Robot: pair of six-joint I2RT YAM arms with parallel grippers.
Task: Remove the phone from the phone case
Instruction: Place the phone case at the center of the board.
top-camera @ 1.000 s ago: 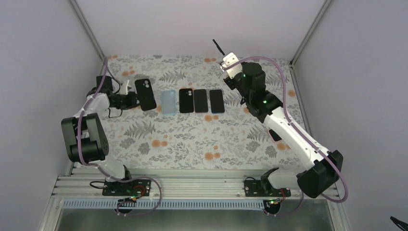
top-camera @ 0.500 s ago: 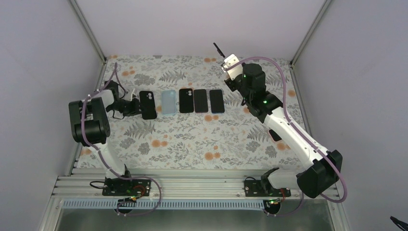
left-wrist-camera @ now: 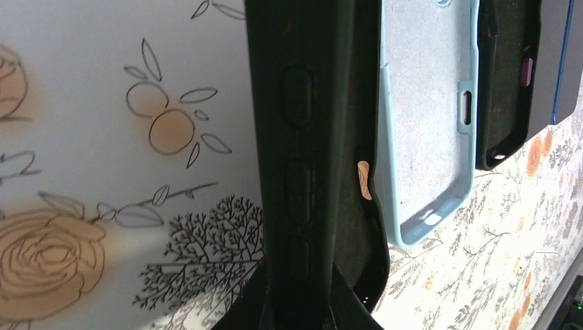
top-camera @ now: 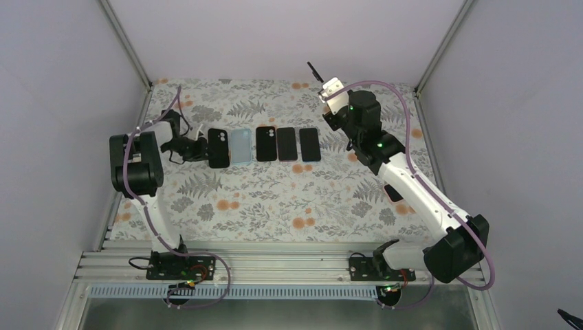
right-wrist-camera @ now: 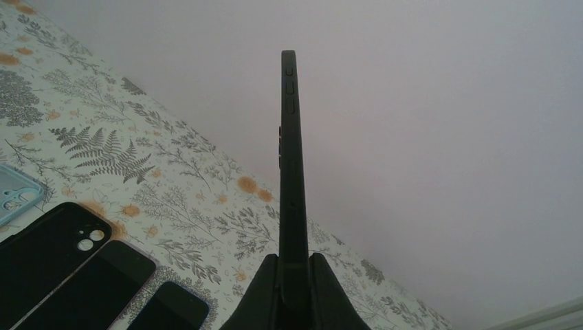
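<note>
While the left end effector (top-camera: 198,150) pinched the black phone case (top-camera: 218,148) by one edge, low at the left end of the row on the counter (top-camera: 275,206), the right end effector (right-wrist-camera: 294,271) was clamped on the lower end of the phone (right-wrist-camera: 289,137). The phone appeared as a thin dark slab held edge-up, high over the counter and well apart from the case. Separation was therefore judged complete, and the step in hand was judged to be laying the emptied case down. It sat just beside the light-blue case (top-camera: 240,145), their long edges possibly touching. A good placement would lower it flat, keep it from riding onto its neighbour, and spread the fingers only once the counter bore it. The narrow pinch on the phone left little margin against tilting.
</note>
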